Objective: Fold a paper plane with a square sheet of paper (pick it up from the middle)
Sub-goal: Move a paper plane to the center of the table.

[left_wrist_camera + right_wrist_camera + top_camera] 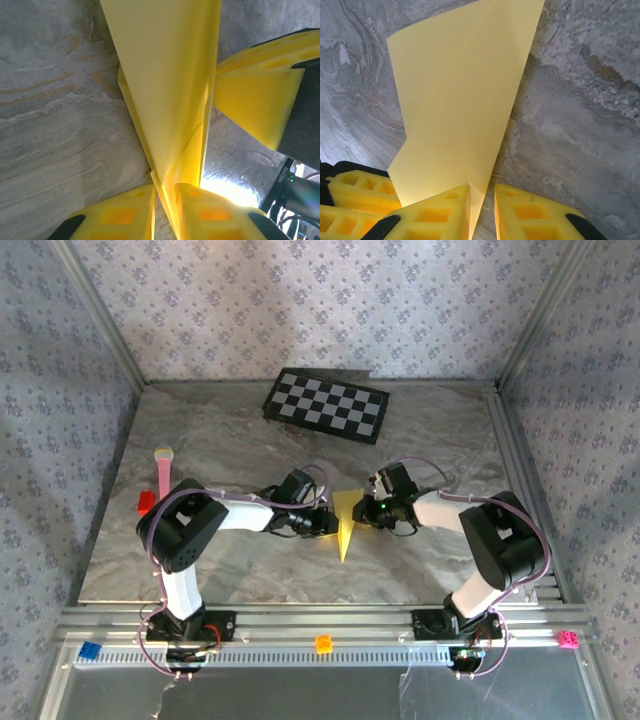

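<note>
Left pincer [165,200] and right pincer [481,194] both part open at part-folded paper plane [347,525], centre of top view, over tabletop [240,440]. Risk of tearing from opposed pull, or crease skewing from slack pinch.

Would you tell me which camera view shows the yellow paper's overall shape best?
The top external view: the yellow paper appears nearly whole there, a pointed shape. The left wrist view crops the paper to folded layers; the right wrist view, to one smooth panel.
</note>
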Robot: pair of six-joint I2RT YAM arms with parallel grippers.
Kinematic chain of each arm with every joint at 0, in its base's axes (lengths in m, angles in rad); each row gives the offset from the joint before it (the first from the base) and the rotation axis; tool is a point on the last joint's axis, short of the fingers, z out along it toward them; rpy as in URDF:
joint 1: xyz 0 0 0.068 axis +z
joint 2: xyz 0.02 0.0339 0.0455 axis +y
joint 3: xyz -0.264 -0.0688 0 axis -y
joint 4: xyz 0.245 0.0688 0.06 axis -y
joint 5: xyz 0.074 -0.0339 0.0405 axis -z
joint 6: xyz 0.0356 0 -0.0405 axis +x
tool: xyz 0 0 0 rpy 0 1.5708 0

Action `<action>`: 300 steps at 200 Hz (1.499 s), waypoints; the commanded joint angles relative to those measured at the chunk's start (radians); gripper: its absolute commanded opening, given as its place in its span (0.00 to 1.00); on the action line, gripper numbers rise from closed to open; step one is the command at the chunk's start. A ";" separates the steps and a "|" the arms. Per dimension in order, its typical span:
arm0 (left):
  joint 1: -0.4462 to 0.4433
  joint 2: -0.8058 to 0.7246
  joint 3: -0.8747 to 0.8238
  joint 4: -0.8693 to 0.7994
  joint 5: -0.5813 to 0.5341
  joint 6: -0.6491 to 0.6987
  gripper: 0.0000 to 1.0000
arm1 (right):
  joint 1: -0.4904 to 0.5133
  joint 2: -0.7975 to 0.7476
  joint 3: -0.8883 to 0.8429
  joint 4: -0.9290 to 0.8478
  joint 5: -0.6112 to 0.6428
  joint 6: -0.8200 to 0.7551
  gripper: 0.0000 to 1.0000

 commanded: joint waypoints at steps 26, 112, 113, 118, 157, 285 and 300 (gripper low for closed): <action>-0.007 0.036 0.014 0.039 0.021 -0.020 0.21 | 0.005 0.031 -0.018 0.010 -0.004 0.017 0.21; -0.024 0.016 0.012 -0.052 -0.075 -0.087 0.24 | 0.002 0.015 -0.022 0.010 -0.002 0.026 0.21; -0.024 0.015 0.012 -0.052 -0.077 -0.088 0.24 | 0.002 0.014 -0.022 0.010 -0.002 0.026 0.20; -0.025 0.012 0.011 -0.053 -0.083 -0.093 0.25 | 0.002 0.011 -0.025 0.014 -0.005 0.028 0.20; -0.032 0.015 0.025 -0.035 -0.061 -0.128 0.22 | -0.005 0.014 -0.044 0.059 -0.046 0.056 0.19; -0.031 -0.006 0.004 -0.009 -0.103 -0.169 0.24 | -0.017 0.015 -0.070 0.092 -0.063 0.072 0.18; -0.032 -0.026 0.011 -0.057 -0.133 -0.157 0.26 | -0.017 0.017 -0.066 0.086 -0.059 0.072 0.18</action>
